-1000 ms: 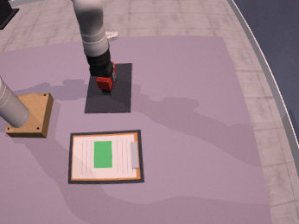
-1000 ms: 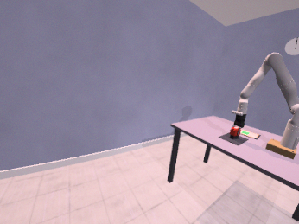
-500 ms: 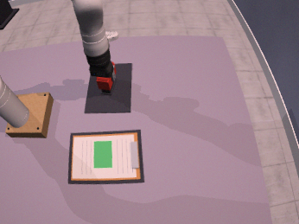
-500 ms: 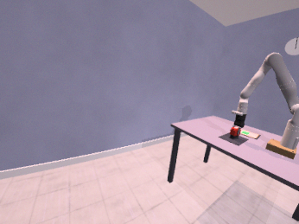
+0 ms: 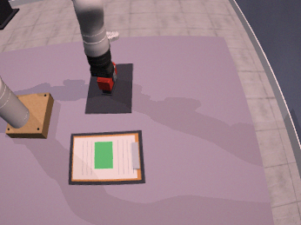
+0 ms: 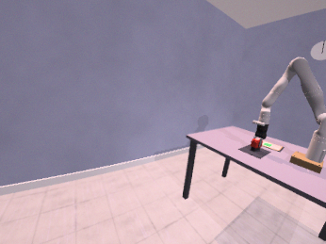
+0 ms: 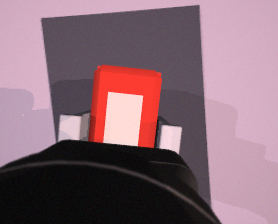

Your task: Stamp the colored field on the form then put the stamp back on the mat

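A red stamp with a white top panel stands upright on the dark mat. My gripper is down over the stamp with one pale finger on each side, shut on it. The form lies on an orange clipboard in front of the mat in the top view. Its green field is uncovered.
A wooden block under the arm's base sits at the left of the purple table top. The table's right edge runs along a grey tiled floor.
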`<state>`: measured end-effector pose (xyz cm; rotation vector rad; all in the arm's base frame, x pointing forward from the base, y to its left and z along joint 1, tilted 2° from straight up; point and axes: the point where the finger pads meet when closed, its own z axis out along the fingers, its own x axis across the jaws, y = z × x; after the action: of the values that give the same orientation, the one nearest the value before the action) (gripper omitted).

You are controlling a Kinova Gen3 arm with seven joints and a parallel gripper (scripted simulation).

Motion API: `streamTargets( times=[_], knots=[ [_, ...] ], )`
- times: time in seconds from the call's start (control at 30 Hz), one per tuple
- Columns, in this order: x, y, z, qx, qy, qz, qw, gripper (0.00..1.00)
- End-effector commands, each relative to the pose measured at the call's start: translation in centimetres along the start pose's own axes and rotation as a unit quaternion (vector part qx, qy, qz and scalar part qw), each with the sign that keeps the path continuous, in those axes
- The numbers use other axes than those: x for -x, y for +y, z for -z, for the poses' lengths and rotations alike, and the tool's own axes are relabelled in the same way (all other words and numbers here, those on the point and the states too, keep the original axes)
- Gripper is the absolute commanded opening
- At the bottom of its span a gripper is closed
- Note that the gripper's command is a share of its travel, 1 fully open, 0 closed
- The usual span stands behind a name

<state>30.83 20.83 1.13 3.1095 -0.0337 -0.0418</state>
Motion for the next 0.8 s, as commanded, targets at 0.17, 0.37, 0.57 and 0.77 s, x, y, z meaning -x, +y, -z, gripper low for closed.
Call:
streamTargets(
  times=[0.17, 0.37, 0.57, 0.77],
  knots=[
    [0.0, -0.1, -0.1, -0.002, 0.000, -0.003, 1.000, 0.57],
    [0.2, 0.0, -0.1, -0.001, -0.002, -0.003, 1.000, 0.57],
    [-0.2, -0.4, 2.4, -0.005, 0.003, -0.002, 1.000, 0.57],
    [-0.2, -0.4, 4.0, -0.005, 0.003, -0.002, 1.000, 0.57]
  ],
)
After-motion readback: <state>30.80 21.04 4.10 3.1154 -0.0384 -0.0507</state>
